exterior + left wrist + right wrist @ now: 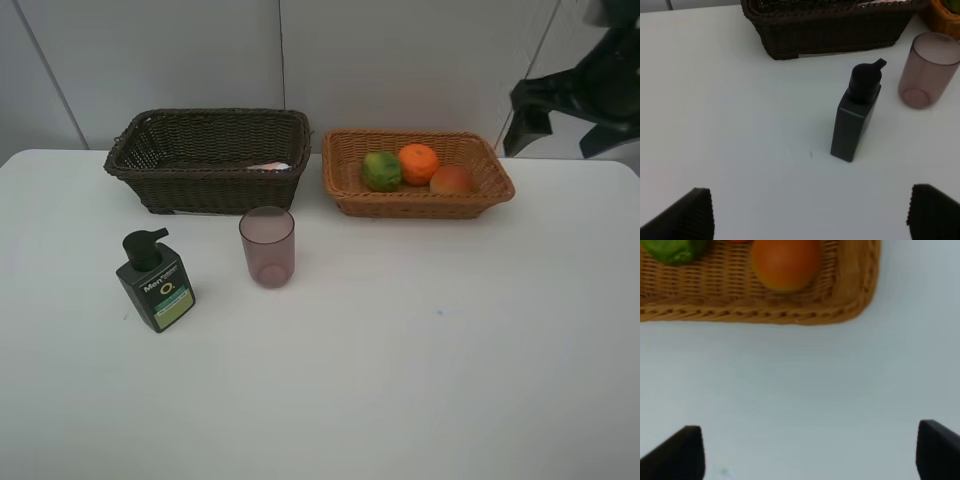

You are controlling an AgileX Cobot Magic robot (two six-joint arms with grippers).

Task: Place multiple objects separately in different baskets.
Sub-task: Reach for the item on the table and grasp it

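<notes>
Fingers (690, 215) of the left gripper (810, 215) are spread wide and released, with nothing between them. They hang over bare table (400, 380) on the near side of the pump bottle (155, 282), apart from it. Fingers (680, 452) of the right gripper (810, 452) are likewise parted and empty, over bare table on the near side of the light basket (420, 205), touching nothing. In the high view the right arm (585, 85) shows as a dark shape at the far right edge, raised off the table.

Two wicker baskets stand side by side at the far side of the table. The dark basket (210, 185), the deeper one, is on the left. A pale pink thing (268, 166) lies inside it by the near wall, mostly hidden, so its kind cannot be told. The light basket, the shallower one, is on the right and holds three fruits in a row: the green fruit (381, 171) at the left, the orange (419, 163) in the middle and slightly farther back, and the red-yellow fruit (452, 180) at the right. Neighbouring fruits appear to touch.

On the table, on the near side of the dark basket, the pump bottle stands upright at the left, dark green with a black pump head. The pink cup (267, 246) stands upright, mouth up, to the right of the bottle, near the dark basket's near right corner and apart from both.
</notes>
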